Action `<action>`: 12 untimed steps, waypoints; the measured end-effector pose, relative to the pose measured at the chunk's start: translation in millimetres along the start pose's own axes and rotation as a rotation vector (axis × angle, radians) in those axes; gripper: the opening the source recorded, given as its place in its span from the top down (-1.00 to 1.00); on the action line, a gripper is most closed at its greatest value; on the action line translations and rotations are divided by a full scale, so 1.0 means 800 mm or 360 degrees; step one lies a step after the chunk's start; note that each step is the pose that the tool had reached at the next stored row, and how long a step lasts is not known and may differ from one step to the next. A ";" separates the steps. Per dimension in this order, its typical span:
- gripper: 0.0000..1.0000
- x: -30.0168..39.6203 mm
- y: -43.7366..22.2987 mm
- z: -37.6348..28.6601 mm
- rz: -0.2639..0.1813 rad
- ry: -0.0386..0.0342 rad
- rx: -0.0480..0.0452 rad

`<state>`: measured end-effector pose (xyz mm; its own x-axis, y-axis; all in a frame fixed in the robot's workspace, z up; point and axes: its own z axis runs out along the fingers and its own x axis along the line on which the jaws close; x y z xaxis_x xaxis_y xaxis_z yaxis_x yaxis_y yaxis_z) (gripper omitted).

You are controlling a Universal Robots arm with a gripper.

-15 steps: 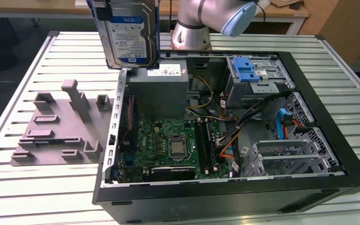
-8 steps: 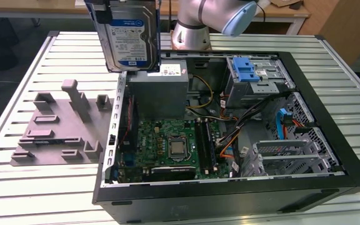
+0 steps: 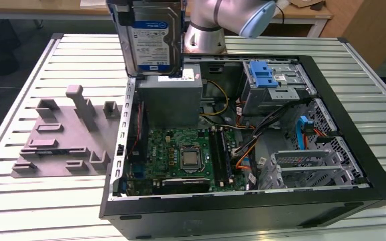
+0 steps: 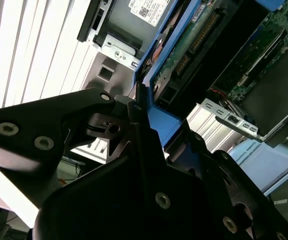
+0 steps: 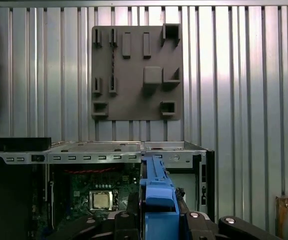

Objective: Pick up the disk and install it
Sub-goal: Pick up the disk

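Observation:
The disk [image 3: 151, 37] hangs upright in the air, its blue-and-white label facing the exterior view. It is over the back of the open computer case [image 3: 247, 203], just above the grey power-supply box [image 3: 169, 98]. A blue carrier frame [image 5: 158, 200] runs around its edges. In both wrist views my gripper [image 5: 158, 219] is shut on that frame, with a black finger [image 4: 134, 145] pressed against the blue edge [image 4: 158, 117]. The disk's green circuit board [image 4: 183, 47] shows in the second wrist view.
A grey fixture plate [image 3: 62, 138] with raised blocks lies on the slatted metal table [image 3: 45, 201] at the exterior view's left. Inside the case are the motherboard [image 3: 183, 155], loose cables and a drive cage with a blue latch [image 3: 268, 75]. The arm [image 3: 223, 20] rises behind the case.

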<state>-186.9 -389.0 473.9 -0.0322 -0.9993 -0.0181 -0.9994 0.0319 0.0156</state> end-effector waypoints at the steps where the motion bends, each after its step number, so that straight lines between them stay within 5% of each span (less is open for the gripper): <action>1: 0.27 -0.0001 -0.0044 0.0000 0.0000 0.0000 0.0000; 6: 0.27 -0.0006 -0.0248 -0.0004 0.0000 0.0000 0.0000; 12: 0.27 0.0123 -0.0278 -0.0006 0.0000 0.0000 0.0000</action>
<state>-165.0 -399.6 473.8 -0.0322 -0.9993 -0.0183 -0.9994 0.0319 0.0156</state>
